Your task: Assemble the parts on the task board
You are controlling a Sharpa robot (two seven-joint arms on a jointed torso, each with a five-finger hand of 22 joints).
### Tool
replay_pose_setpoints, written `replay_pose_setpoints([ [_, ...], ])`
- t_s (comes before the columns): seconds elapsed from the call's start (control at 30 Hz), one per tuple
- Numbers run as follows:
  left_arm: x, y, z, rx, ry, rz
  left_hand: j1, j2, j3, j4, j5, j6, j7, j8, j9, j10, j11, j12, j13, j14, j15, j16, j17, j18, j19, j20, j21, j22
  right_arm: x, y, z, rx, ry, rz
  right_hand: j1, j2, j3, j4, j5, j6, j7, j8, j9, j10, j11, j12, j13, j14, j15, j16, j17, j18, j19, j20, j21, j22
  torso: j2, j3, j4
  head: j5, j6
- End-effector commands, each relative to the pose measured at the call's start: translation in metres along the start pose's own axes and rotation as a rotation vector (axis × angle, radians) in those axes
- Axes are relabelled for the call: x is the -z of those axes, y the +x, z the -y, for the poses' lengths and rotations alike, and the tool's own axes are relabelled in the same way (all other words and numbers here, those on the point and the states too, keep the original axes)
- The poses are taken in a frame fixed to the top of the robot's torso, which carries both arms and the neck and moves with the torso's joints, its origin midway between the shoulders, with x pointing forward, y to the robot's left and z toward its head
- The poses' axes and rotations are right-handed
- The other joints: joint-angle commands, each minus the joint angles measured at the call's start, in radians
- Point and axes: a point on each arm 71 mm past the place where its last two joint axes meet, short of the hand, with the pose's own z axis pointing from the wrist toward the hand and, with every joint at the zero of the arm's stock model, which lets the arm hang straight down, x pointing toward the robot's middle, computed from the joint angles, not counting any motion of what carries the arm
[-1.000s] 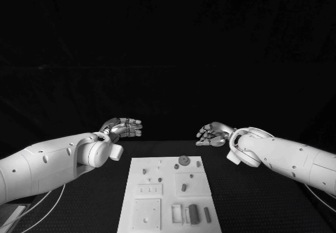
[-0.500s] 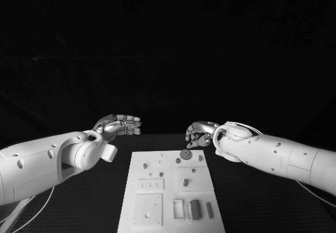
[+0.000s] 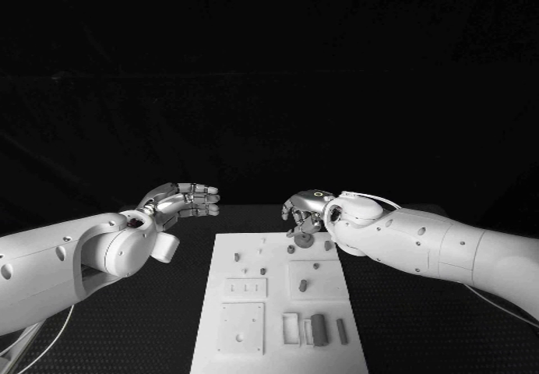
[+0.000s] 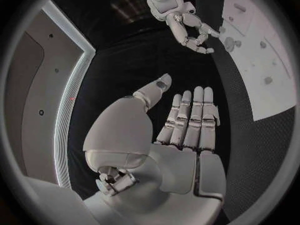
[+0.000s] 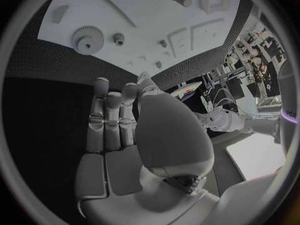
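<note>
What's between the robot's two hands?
Mostly bare black table. In the head view, the left hand and right hand hover apart, with the far end of the white task board just below the gap.

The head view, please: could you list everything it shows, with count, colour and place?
table: one, black, under everything.
task board: one, white, mid-table, running from between the hands toward the robot.
gear: one, grey, at the board's far end, below the right hand.
parts: several small grey pieces across the board; bars lying flat at its near right. Exact count unclear.
cables: pale, on the table beside each arm.
left hand: one, silver, left of the board's far end, holding nothing.
right hand: one, silver, over the board's far end above the gear, holding nothing.
</note>
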Motion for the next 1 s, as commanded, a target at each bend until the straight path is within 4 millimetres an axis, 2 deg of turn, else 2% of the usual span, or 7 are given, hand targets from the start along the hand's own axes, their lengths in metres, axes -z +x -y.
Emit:
replay_pose_setpoints([
  [0.03,0.000,0.004,0.002,0.001,0.019,-0.022,-0.013,0.001,-0.008,-0.001,-0.005,0.006,0.001,-0.007,-0.002,0.009,0.000,-0.007,-0.001,0.007,0.004,-0.004,-0.001,-0.017,0.006,0.000,-0.007,-0.002,0.000,0.004,0.002,0.051,0.027,-0.037,0.002,-0.001,0.015,-0.001,-0.001,-0.005,0.006,-0.009,-0.002,-0.045,0.006,0.007,0.029,-0.020,0.004,0.009,0.007,0.005,-0.021,-0.003,0.015,0.027,0.017,-0.0005,0.0122,-0.012,0.002],
  [0.17,0.000,0.004,0.001,0.000,0.019,-0.022,-0.016,0.002,-0.010,0.000,-0.005,0.006,0.001,-0.008,-0.003,0.010,0.001,-0.009,-0.002,0.007,0.004,-0.005,-0.001,-0.017,0.007,0.000,-0.008,-0.002,0.001,0.006,0.003,0.055,0.028,-0.041,0.014,0.000,0.020,-0.008,0.000,0.006,0.002,-0.013,0.000,-0.025,0.002,0.042,0.066,0.000,0.000,0.053,0.026,0.006,-0.007,-0.012,0.063,0.029,0.028,-0.0008,0.0177,-0.018,0.006],
  [0.4,-0.001,0.003,0.000,-0.001,0.017,-0.021,-0.018,0.004,-0.012,-0.001,-0.005,0.006,0.003,-0.010,-0.005,0.010,0.002,-0.011,-0.003,0.008,0.004,-0.007,-0.001,-0.017,0.008,0.000,-0.009,-0.003,0.003,0.011,0.006,0.057,0.040,-0.077,0.018,0.003,0.009,-0.006,-0.003,0.040,-0.001,-0.014,0.009,-0.033,-0.002,0.174,0.193,0.005,-0.004,0.189,0.093,0.006,0.002,-0.040,0.207,0.029,0.041,-0.0002,0.0241,-0.025,0.006],
  [0.5,-0.001,0.004,-0.002,0.000,0.015,-0.023,-0.019,0.005,-0.013,0.000,-0.005,0.006,0.003,-0.011,-0.005,0.011,0.002,-0.012,-0.003,0.009,0.004,-0.007,-0.001,-0.017,0.008,0.000,-0.010,-0.003,0.004,0.014,0.008,0.068,0.052,-0.097,0.010,0.000,0.006,-0.003,-0.001,0.050,-0.002,-0.012,0.013,-0.040,-0.002,0.202,0.220,0.003,-0.004,0.215,0.104,0.006,-0.003,-0.044,0.236,0.029,0.045,0.0002,0.0260,-0.026,-0.001],
  [0.67,-0.002,0.004,-0.005,0.003,0.011,-0.026,-0.020,0.006,-0.013,0.000,-0.005,0.007,0.003,-0.011,-0.005,0.012,0.002,-0.013,-0.004,0.009,0.004,-0.008,-0.001,-0.016,0.009,0.000,-0.010,-0.003,0.006,0.018,0.011,0.067,0.058,-0.119,0.006,0.002,0.012,-0.002,-0.002,0.057,-0.002,-0.015,0.023,-0.051,0.000,0.252,0.269,-0.005,-0.002,0.266,0.124,0.006,-0.014,-0.053,0.291,0.027,0.051,0.0011,0.0308,-0.034,0.001],
  [0.87,0.000,0.001,-0.006,0.002,0.009,-0.018,-0.021,0.007,-0.015,0.000,-0.005,0.007,0.003,-0.012,-0.006,0.012,0.002,-0.014,-0.004,0.009,0.004,-0.009,-0.001,-0.017,0.009,0.000,-0.011,-0.003,0.011,0.021,0.013,0.065,0.065,-0.144,-0.005,0.001,0.015,0.000,-0.001,0.060,-0.001,-0.017,0.028,-0.055,0.001,0.267,0.285,-0.008,-0.001,0.283,0.127,0.006,-0.020,-0.055,0.315,0.027,0.055,0.0019,0.0313,-0.035,0.000],
  [1.0,0.000,0.000,-0.006,0.001,0.008,-0.016,-0.022,0.007,-0.016,-0.001,-0.005,0.008,0.003,-0.012,-0.006,0.013,0.002,-0.015,-0.004,0.008,0.004,-0.010,-0.002,-0.017,0.009,0.000,-0.012,-0.003,0.011,0.024,0.016,0.068,0.074,-0.137,-0.010,0.001,0.020,0.000,-0.001,0.061,-0.002,-0.019,0.031,-0.057,0.000,0.276,0.293,-0.009,-0.001,0.293,0.127,0.006,-0.024,-0.058,0.330,0.026,0.060,0.0033,0.0307,-0.036,0.006],
])
